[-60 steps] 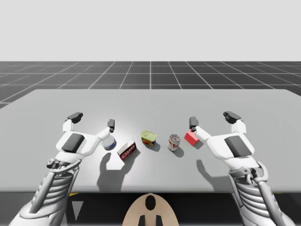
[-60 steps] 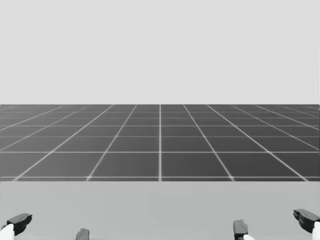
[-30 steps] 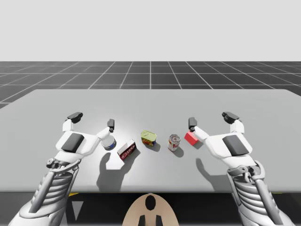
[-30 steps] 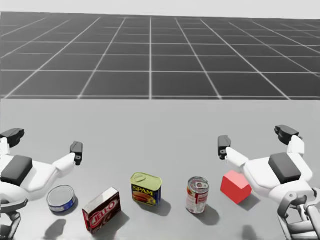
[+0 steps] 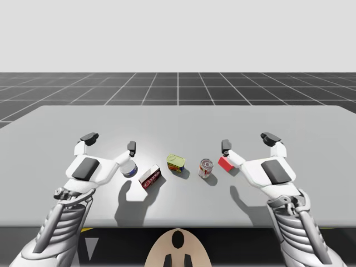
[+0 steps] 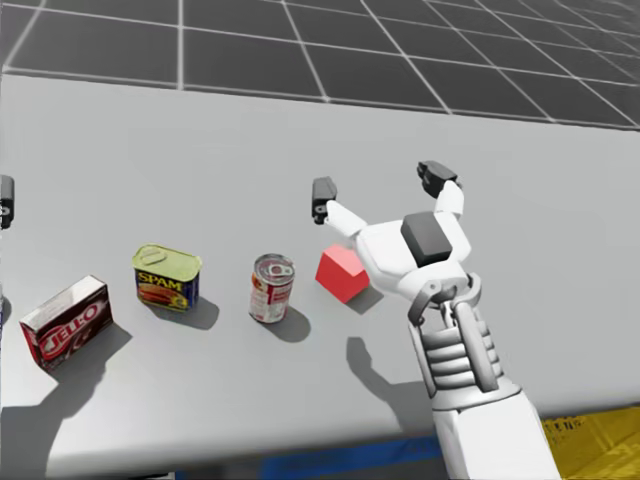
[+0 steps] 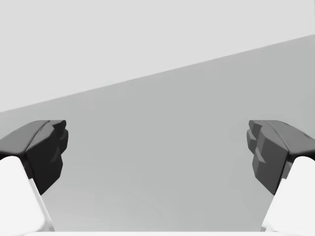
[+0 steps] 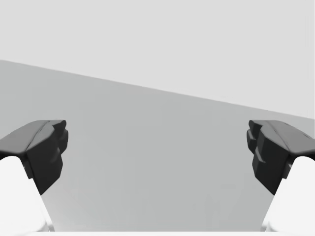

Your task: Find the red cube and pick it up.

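The red cube (image 5: 224, 162) (image 6: 338, 272) rests on the grey table (image 5: 178, 119), right of a row of tins and boxes. My right gripper (image 5: 247, 141) (image 6: 379, 186) (image 8: 157, 152) hovers open just above and behind it. The gripper's inner finger (image 6: 323, 198) reaches over the cube's far side, and the hand hides the cube's right edge. My left gripper (image 5: 110, 142) (image 7: 157, 152) is open over the left part of the table, with bare tabletop between its fingers. Nothing sits between the fingers in the right wrist view either.
Left of the cube stand a red-and-white can (image 5: 206, 167) (image 6: 271, 287), a yellow-and-green tin (image 5: 176, 162) (image 6: 167, 277), a red box (image 5: 149, 176) (image 6: 65, 320) and a blue-and-white tin (image 5: 128, 168). The table's front edge (image 6: 300, 455) lies close to my right forearm.
My head has turned down and to the right, bringing the cube and right arm to the middle. My right gripper has shifted slightly left over the cube. The left arm is still.
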`<state>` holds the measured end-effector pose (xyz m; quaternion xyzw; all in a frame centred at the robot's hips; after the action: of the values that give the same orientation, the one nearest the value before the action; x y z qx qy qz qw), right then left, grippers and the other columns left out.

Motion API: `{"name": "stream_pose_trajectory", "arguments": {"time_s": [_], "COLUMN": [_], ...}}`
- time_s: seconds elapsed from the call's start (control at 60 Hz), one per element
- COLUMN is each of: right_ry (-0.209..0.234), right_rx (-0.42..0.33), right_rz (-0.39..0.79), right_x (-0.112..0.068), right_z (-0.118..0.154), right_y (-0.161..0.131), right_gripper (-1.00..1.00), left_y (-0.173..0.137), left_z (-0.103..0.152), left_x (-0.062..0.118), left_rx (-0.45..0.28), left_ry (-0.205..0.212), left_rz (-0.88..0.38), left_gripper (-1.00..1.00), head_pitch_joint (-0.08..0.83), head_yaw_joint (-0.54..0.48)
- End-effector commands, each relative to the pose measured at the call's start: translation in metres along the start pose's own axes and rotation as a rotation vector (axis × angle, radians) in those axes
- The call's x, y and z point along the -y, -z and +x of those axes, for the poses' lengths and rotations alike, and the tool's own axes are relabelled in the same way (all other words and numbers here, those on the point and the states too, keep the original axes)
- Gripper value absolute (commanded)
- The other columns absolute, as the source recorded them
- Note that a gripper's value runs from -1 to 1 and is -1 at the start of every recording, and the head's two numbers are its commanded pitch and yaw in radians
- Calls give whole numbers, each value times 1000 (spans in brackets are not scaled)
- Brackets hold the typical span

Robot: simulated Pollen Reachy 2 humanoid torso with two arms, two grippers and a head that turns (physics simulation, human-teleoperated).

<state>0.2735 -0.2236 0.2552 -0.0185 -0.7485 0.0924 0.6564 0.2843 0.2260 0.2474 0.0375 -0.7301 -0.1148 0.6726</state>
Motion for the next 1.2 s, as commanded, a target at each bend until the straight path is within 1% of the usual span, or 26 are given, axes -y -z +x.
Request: {"name": "stream_pose_trajectory", "arguments": {"time_s": [0.017, 0.083, 0.15, 0.167, 0.233, 0.283, 0.333, 0.35, 0.367, 0.417, 0.433, 0.45, 0.467, 0.483, 0.517, 0.533, 0.55, 0.583, 0.65, 0.7, 0.833, 0.867, 0.933, 0.983, 1.133, 1.2], "right_ry": [1, -1, -25, -43, -24, -38, -38, -22, -20, -60, -64, -60, -42, -5, -35, -39, -30, -26, -44, -12, -24, -10, -5, 11, 17, 10], "right_rx": [-6, -8, -12, -18, -29, -31, -38, -50, -52, -18, -18, -27, -39, -9, -18, -21, -43, -65, -95, -133, -203, -230, -255, -279, -327, -346], "right_rz": [3, 9, 4, -25, -12, -8, 11, 39, 53, 109, 119, 133, 145, 145, 195, 203, 244, 270, 318, 344, 337, 349, 365, 379, 408, 416], "right_x": [-1, -2, -4, -5, -4, -2, 1, 3, 4, 10, 12, 13, 13, 14, 17, 18, 21, 24, 30, 35, 44, 46, 48, 51, 54, 54], "right_z": [-1, -1, -2, -1, 1, 3, 3, 2, 2, -5, -7, -8, -9, -16, -20, -23, -29, -33, -46, -55, -75, -82, -91, -97, -109, -113], "right_y": [0, 0, -1, -1, -6, -11, -18, -19, -21, -24, -24, -25, -26, -29, -31, -32, -35, -37, -40, -40, -35, -32, -25, -19, -3, 6], "right_gripper": [-1000, -1000, -1000, -1000, -1000, -1000, -1000, -1000, -1000, -1000, -1000, -1000, -1000, -1000, -1000, -1000, -1000, -1000, -1000, -1000, -1000, -1000, -1000, -1000, -1000, -1000], "left_y": [0, 0, 0, 0, 0, 0, 0, 0, 0, 0, 0, 0, 0, 0, 0, 0, 0, 0, 0, 0, 0, 0, 0, 0, 0, 0], "left_z": [1, 1, 1, 1, 1, 1, 1, 1, 1, 1, 1, 1, 1, 1, 1, 1, 1, 1, 1, 1, 1, 1, 1, 1, 1, 1], "left_x": [0, 0, 0, 0, 0, -1, -1, -2, -2, -2, -3, -3, -3, -3, -3, -3, -4, -4, -3, -3, -3, -3, -3, -3, -4, -4], "left_rx": [0, -1, -2, -2, -4, -5, -6, -6, -7, -7, -8, -8, -8, -8, -9, -9, -9, -9, -10, -11, -13, -13, -14, -13, -13, -13], "left_ry": [-6, -9, -11, -11, -16, -17, -21, -22, -22, -24, -25, -25, -26, -26, -27, -28, -29, -29, -29, -30, -31, -32, -33, -34, -36, -37], "left_rz": [-3, -4, -3, -3, -1, 0, -1, -1, -1, -1, -1, -1, -1, 1, 1, 1, 2, 3, 4, 5, 6, 6, 6, 5, 5, 6], "left_gripper": [-1000, -1000, -1000, -1000, -1000, -1000, -1000, -1000, -1000, -1000, -1000, -1000, -1000, -1000, -1000, -1000, -1000, -1000, -1000, -1000, -1000, -1000, -1000, -1000, -1000, -1000], "head_pitch_joint": [617, 618, 615, 615, 613, 613, 616, 617, 618, 623, 623, 623, 624, 625, 625, 625, 626, 626, 628, 631, 636, 637, 638, 640, 642, 644], "head_yaw_joint": [-324, -328, -326, -325, -321, -321, -324, -325, -326, -331, -332, -332, -333, -333, -334, -333, -333, -332, -331, -333, -338, -338, -340, -341, -338, -337]}}
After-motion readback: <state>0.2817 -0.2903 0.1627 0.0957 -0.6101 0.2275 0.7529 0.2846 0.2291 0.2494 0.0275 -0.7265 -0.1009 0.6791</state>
